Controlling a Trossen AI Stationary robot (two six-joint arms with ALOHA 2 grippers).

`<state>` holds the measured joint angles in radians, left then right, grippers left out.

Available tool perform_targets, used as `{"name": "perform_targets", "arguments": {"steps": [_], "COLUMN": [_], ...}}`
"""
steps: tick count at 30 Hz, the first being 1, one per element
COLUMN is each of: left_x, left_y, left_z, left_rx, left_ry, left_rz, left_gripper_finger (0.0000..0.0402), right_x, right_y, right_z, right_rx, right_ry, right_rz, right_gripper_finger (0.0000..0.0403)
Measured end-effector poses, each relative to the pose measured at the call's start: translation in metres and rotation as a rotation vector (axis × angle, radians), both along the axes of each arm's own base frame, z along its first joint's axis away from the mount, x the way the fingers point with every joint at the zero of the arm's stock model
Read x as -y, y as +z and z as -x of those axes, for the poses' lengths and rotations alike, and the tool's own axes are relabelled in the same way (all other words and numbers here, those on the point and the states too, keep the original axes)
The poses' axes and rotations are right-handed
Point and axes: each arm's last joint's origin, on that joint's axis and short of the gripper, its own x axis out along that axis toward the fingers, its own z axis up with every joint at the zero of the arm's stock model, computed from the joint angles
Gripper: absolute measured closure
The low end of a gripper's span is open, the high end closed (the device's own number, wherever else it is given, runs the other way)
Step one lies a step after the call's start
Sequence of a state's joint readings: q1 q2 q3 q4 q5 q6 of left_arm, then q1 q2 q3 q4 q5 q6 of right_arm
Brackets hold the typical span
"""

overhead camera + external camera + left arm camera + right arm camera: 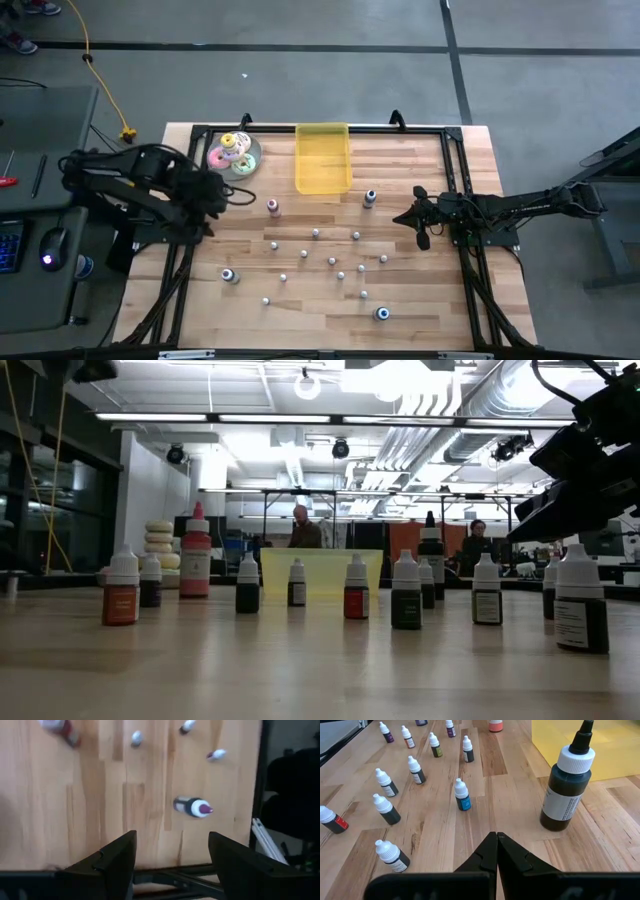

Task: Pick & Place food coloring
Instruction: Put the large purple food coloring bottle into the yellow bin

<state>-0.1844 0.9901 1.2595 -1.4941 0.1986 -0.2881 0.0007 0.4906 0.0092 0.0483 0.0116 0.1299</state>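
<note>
Left gripper (170, 862) held apart, empty. Small dark white-capped dropper bottle (192, 807) seen just ahead, upright. Right gripper (496, 851) pinched together. Risk judged: bottle toppled by off-centre approach.

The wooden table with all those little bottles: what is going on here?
Two dark robot arms sort tiny food colouring bottles standing scattered on the wooden table. None is in the yellow rectangular tray yet. The left gripper hangs open over the table's left side, holding nothing. The right gripper is shut and empty, near a larger dark bottle beside the tray.
</note>
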Motion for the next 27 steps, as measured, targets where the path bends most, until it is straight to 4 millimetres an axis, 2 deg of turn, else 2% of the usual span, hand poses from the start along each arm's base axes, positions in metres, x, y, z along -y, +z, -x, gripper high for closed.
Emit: {"name": "perform_targets", "arguments": {"steps": [5, 13, 19, 24, 27], "left_x": [0.011, 0.019, 0.031, 0.040, 0.049], "left_y": [-0.011, -0.033, -0.037, -0.040, -0.040], "left_z": [-0.002, -0.023, -0.031, -0.027, -0.021], "left_rx": [-0.085, -0.200, -0.249, -0.282, -0.288], "left_ry": [0.127, 0.279, 0.397, 0.565, 0.589], "left_rz": [0.086, 0.135, 0.180, 0.119, 0.101], "left_gripper_finger": [0.0159, 0.0159, 0.0159, 0.0159, 0.0159], "right_x": [0.000, 0.000, 0.000, 0.000, 0.000], "right_y": [0.000, 0.000, 0.000, 0.000, 0.000], "right_z": [0.000, 0.000, 0.000, 0.000, 0.000], "right_rx": [0.000, 0.000, 0.000, 0.000, 0.000], "right_ry": [0.000, 0.000, 0.000, 0.000, 0.000], "right_rz": [0.000, 0.000, 0.000, 0.000, 0.000], "right_gripper_finger": [0.0402, 0.0402, 0.0402, 0.0402, 0.0402]}}
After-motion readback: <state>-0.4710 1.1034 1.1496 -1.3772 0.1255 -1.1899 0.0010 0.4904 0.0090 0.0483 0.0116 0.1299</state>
